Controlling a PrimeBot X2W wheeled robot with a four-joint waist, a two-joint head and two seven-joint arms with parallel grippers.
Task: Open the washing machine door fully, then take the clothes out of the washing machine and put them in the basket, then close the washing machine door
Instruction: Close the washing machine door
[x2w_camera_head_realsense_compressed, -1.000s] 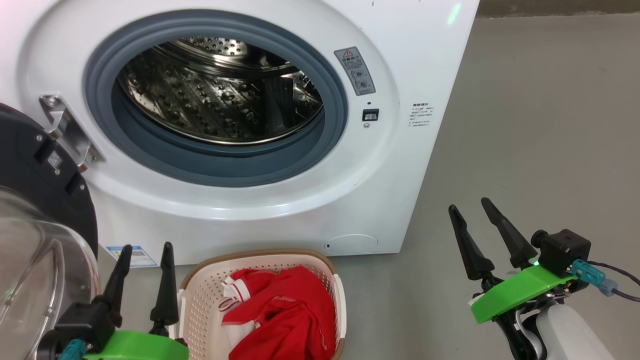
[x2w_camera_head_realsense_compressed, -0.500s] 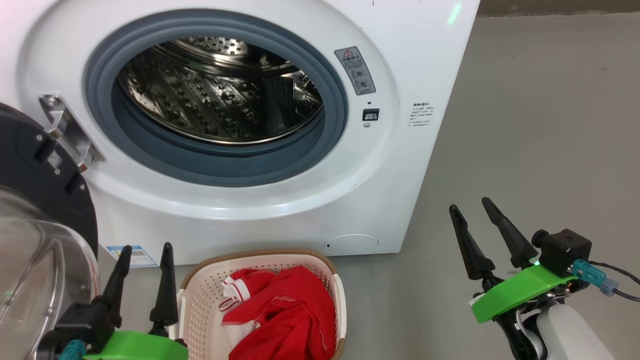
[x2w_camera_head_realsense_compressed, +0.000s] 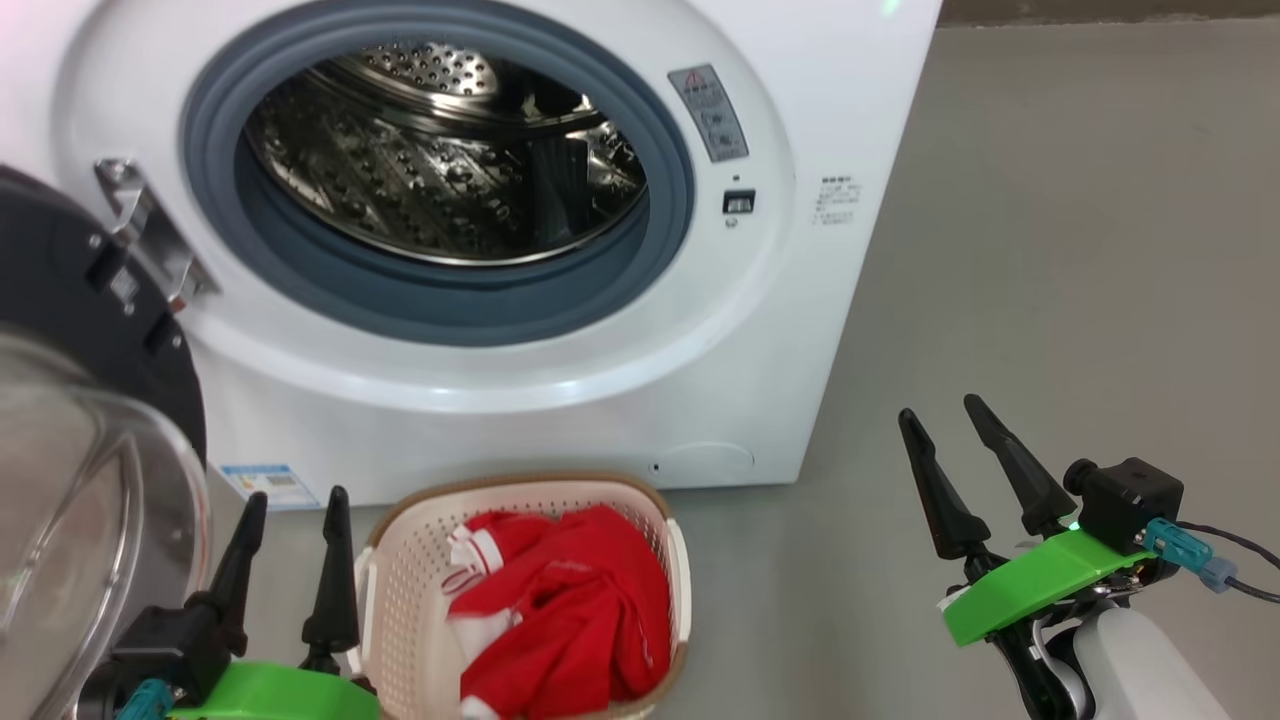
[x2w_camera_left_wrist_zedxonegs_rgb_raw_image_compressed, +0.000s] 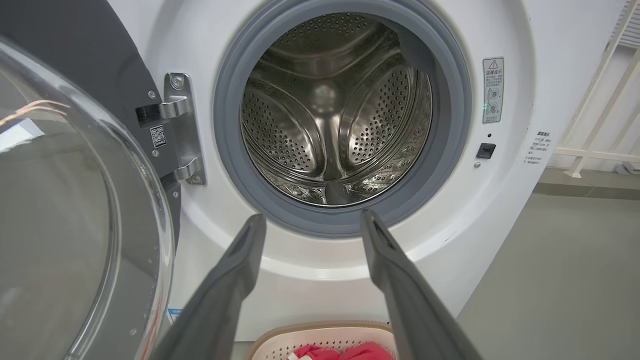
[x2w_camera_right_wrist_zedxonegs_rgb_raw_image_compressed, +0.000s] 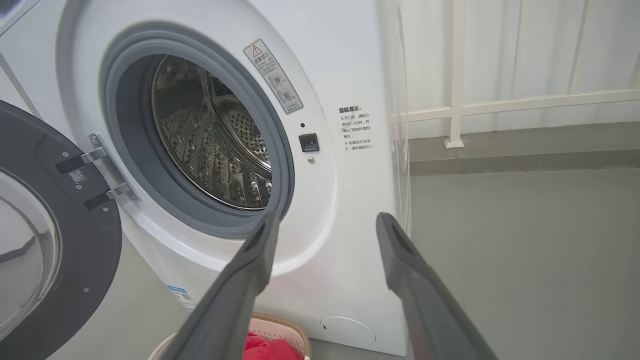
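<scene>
The bright red fabric garment with white trim (x2w_camera_head_realsense_compressed: 565, 600) lay heaped in the cream perforated plastic basket (x2w_camera_head_realsense_compressed: 520, 487), just before the white front-loading washing machine (x2w_camera_head_realsense_compressed: 560, 420). The machine's black-rimmed round glass door (x2w_camera_head_realsense_compressed: 70, 280) stood open on its hinge side. The left fingers (x2w_camera_head_realsense_compressed: 330, 570) and right fingers (x2w_camera_head_realsense_compressed: 940, 500) hung spread and empty before the machine.

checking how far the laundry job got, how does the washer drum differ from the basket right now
The drum is shiny steel; the basket is cream plastic with a brown rim. The drum looks empty, while the basket holds the red clothes. The drum's round mouth faces outward inside a grey rubber ring; the basket is roughly rectangular and opens upward. Both have perforated walls.
</scene>
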